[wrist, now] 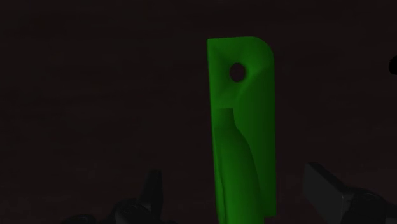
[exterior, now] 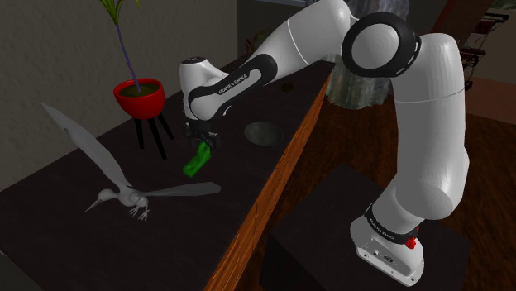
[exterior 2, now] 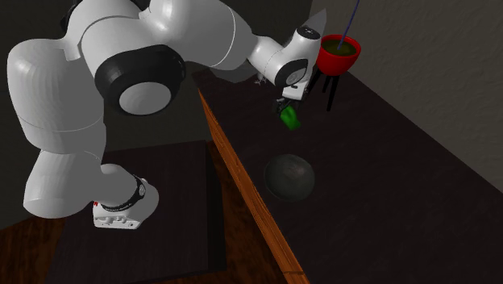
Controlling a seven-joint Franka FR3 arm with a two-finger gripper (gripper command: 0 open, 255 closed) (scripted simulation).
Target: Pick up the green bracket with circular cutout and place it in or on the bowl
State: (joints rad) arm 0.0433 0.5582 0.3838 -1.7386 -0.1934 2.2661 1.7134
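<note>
**Straddling the green bracket, fingers apart**

The gripper (exterior: 201, 137) hangs directly over the green bracket (exterior: 195, 160) on the dark table (exterior: 165, 244). It is between the red plant pot (exterior: 139, 96) and the bowl (exterior: 263, 133).

In the wrist view the two black fingers (wrist: 153, 191) stand apart, one on each side of the bracket. A dark gap shows between each finger and the green, so nothing is clamped.

The bracket's long axis lies crosswise to the line from finger to finger, so the fingers face its narrow width. The end with the small round hole is the one farther from the fingers.

In the shoulder view the bracket looks tilted. Its upper end is toward the gripper and its lower end toward that view's lower left, seemingly resting on the table, though the contact is hard to make out.

The approach looks done, and the coming move is probably a plain closing across the width.

The bowl sits near but apart, toward the shoulder view's right, close to the table's wooden edge (exterior: 273, 190). The carry would run that way.
</note>
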